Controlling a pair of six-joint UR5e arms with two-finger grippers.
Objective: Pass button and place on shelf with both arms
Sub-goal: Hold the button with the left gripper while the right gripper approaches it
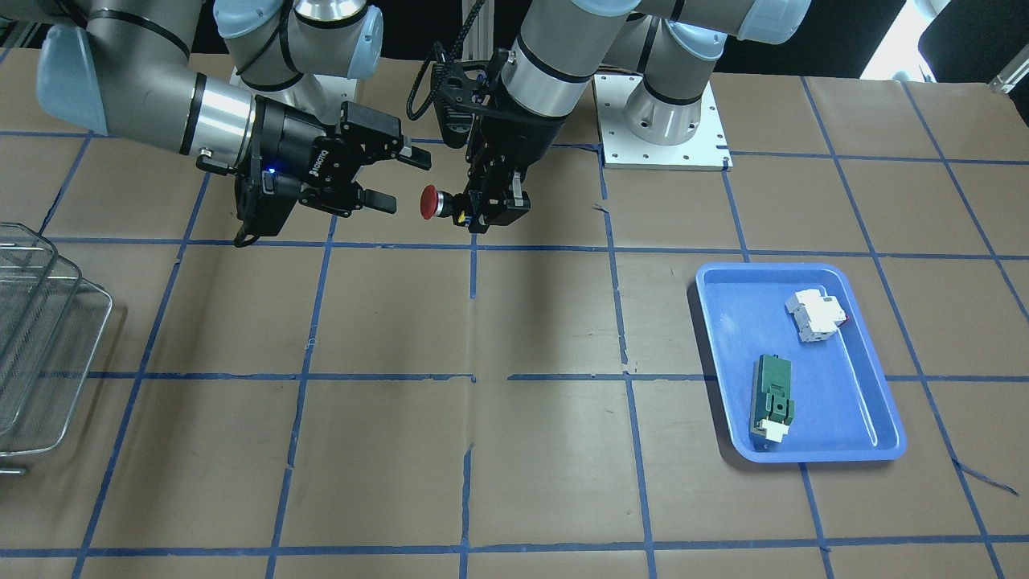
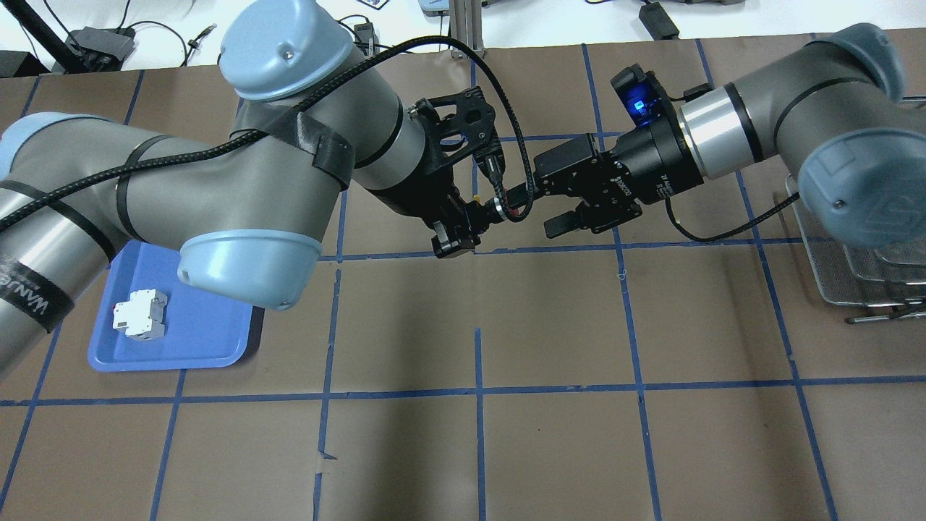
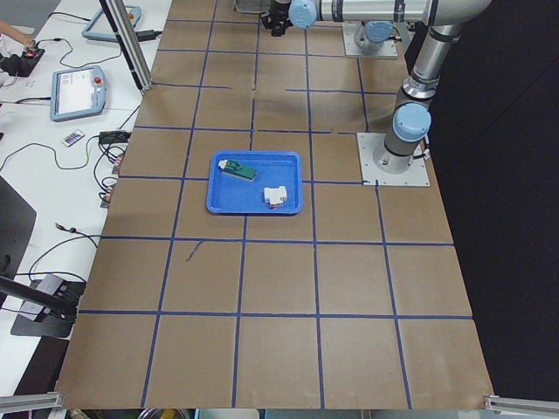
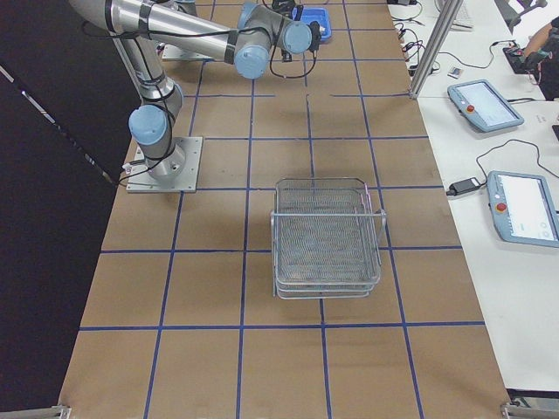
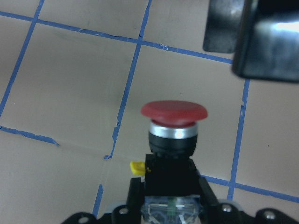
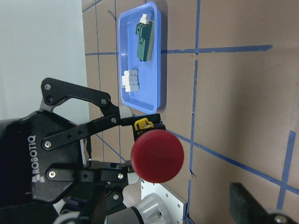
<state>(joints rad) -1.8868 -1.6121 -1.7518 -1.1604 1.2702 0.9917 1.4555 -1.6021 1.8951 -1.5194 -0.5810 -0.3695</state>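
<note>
Left arm (image 2: pixel 217 174) is reaching from the base out over the brown-papered table (image 1: pixel 514 450), wrist tilting down. Right arm (image 2: pixel 796 123) is lying almost level, forearm pointing at the left arm's wrist, so the two are meeting nose to nose over the middle of the table.

Shelf (image 4: pixel 327 236) is standing on the table at the robot's right end, well apart from both grippers (about 8 o'clock from the meeting point in the front-facing view). Blue tray (image 1: pixel 844 386) is sitting at about 4 o'clock in that view. It is carrying a green module (image 1: pixel 772 394) and a white breaker (image 1: pixel 816 315), the two lying apart from each other. Nothing is standing between the grippers and the shelf.

Left gripper (image 1: pixel 474 211) is clamping its fingers on the black body of the button (image 1: pixel 430 203). The red cap is sticking out sideways toward 9 o'clock, and a yellow tab is showing beside the body. The button is hanging in the air above the table.

Right gripper (image 1: pixel 404 180) is facing the cap from 9 o'clock with fingers spread wide, blue light glowing on its wrist. The cap is sitting just beside the fingertips; no contact is showing in any view.
</note>
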